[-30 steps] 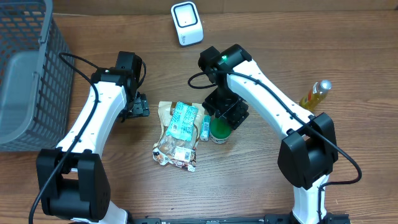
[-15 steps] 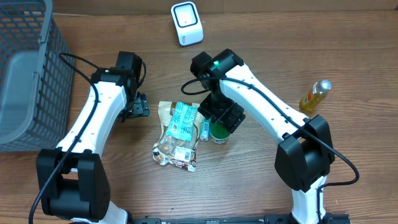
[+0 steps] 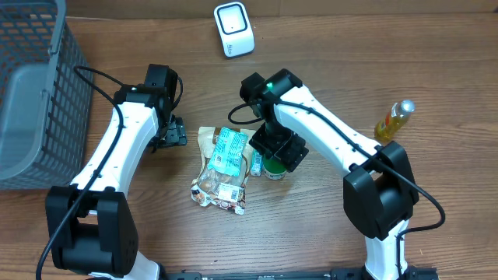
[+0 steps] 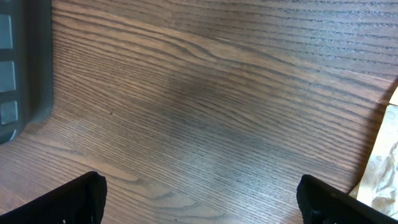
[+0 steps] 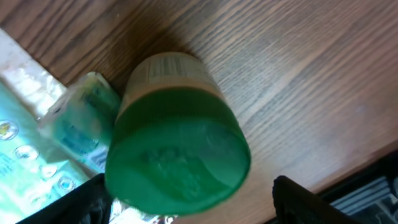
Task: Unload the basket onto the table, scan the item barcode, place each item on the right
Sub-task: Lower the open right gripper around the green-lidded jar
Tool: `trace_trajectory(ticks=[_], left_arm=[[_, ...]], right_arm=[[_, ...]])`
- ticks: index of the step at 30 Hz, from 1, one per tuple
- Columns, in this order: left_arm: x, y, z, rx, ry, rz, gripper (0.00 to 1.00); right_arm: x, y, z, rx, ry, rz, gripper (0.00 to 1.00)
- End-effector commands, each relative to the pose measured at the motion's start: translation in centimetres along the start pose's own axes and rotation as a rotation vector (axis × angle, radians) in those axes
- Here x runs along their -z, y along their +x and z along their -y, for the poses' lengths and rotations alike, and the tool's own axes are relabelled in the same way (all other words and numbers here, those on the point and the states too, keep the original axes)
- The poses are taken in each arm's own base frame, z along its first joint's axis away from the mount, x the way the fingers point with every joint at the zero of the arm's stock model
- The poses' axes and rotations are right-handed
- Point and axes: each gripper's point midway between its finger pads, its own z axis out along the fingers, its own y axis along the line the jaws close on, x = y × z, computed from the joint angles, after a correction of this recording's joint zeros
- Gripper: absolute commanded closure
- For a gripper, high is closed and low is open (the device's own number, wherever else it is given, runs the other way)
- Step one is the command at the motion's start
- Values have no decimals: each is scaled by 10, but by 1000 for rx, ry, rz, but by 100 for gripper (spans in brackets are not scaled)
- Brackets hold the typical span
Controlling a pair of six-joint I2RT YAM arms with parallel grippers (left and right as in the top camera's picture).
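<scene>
Slid the right gripper back, covering more of the jar; spread its jaws slightly.

Brown wood-grain table, grey grid-mesh basket at its left edge, white scanner near the far edge, green-lidded jar with pale striped label band, teal-and-white packet, yellow bottle with silver cap.

Nothing is reading clearly from where I'm standing: print on the green-lidded jar and the teal packet is showing only as blur.
</scene>
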Motion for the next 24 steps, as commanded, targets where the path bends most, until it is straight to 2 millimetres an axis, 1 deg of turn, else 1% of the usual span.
trace_trajectory(ticks=[1,7,8,9,13,14,15,17,21,23,24], left_arm=[[9,-8,-4,28,0,37,0],[9,-8,-4,27,0,37,1],[9,-8,-4,28,0,37,1],[9,-8,-4,28,0,37,1],[9,-8,-4,27,0,37,0],[9,-8,-4,27,0,37,0],[9,-8,-4,27,0,37,0],[9,-8,-4,27,0,37,0],[9,-8,-4,27,0,37,1],[9,-8,-4,27,0,37,0],[9,-8,-4,27,0,37,0]], right_arm=[[-7,-2,4,-1,18,12,19],[-7,-2,4,-1,18,13,18],[-7,-2,4,-1,20,12,9],[-7,-2,4,-1,20,13,6],[-7,-3,1,0,6,16,5],[-7,-3,-1,0,0,18,6],[-7,-4,-2,1,-7,20,12],[-7,-4,-3,0,-9,20,21],[-7,-7,-2,0,-4,35,29],[-7,-11,-1,0,2,58,36],[-7,-13,-1,0,5,67,37]])
